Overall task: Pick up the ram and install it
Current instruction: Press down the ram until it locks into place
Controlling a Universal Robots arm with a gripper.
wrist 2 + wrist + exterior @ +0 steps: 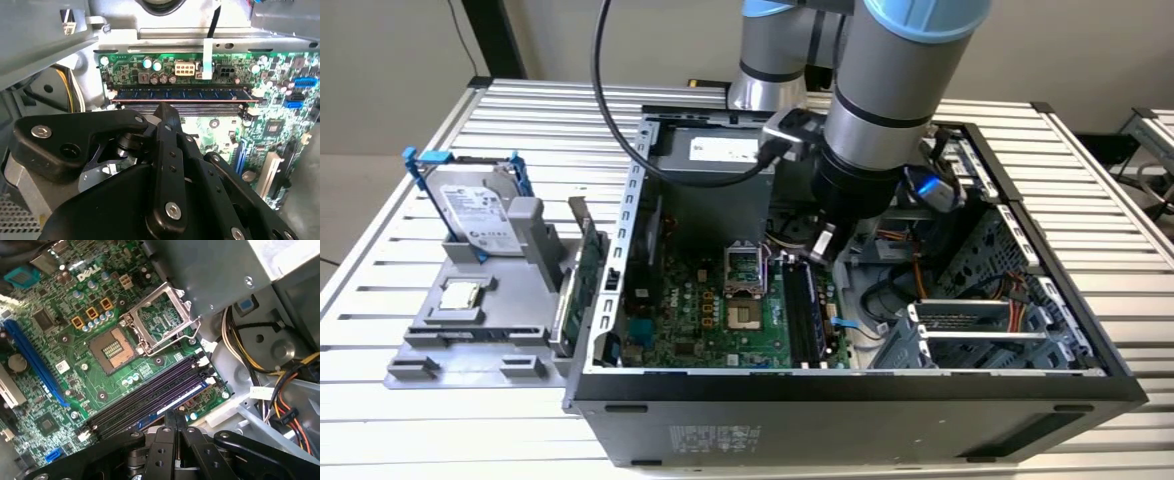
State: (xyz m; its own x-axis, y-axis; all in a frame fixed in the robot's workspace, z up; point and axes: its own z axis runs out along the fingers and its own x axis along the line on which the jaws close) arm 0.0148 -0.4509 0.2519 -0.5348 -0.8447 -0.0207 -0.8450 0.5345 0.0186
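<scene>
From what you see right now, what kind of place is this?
Probably a robotics lab bench set up for computer assembly: an open computer case with its motherboard exposed lies on a slatted metal table, beside a grey fixture holding spare parts.

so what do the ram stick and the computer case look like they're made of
The ram looks like dark blue-green circuit board, matte, with a row of flat black chips along it. The computer case looks like sheet metal: bare dull grey inside, with folded edges, and darker outside, possibly painted.
</scene>
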